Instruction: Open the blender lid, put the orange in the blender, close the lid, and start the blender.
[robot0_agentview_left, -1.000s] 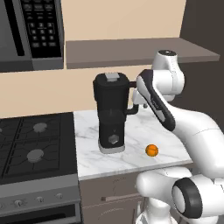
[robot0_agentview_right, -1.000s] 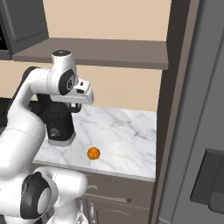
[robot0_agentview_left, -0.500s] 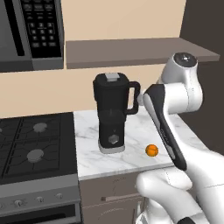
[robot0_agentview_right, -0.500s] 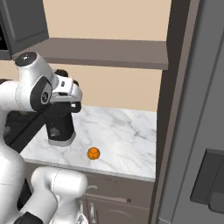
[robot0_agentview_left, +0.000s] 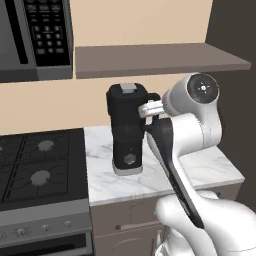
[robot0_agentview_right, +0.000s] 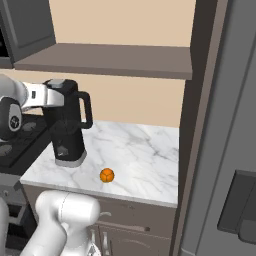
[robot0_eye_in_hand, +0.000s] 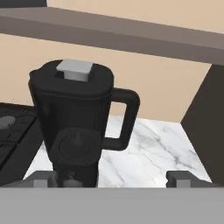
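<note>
While the blender (robot0_agentview_left: 126, 134) is standing on the marble counter (robot0_agentview_left: 105, 177) in the left base view, its lid (robot0_agentview_left: 128, 91) is sitting closed. From the right, the orange (robot0_agentview_right: 106, 175) is lying near its foot. From the hand, the gripper (robot0_eye_in_hand: 114, 178) is gaping wide, holding nothing.

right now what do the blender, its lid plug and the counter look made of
Blender: looks like matte black plastic, dark with a see-through jug and no glare, though the render leaves that open. Lid plug: pale grey, flat finish, probably plastic or rubber. Counter: white stone with grey veins, marble-like, smooth and slightly glossy.
</note>
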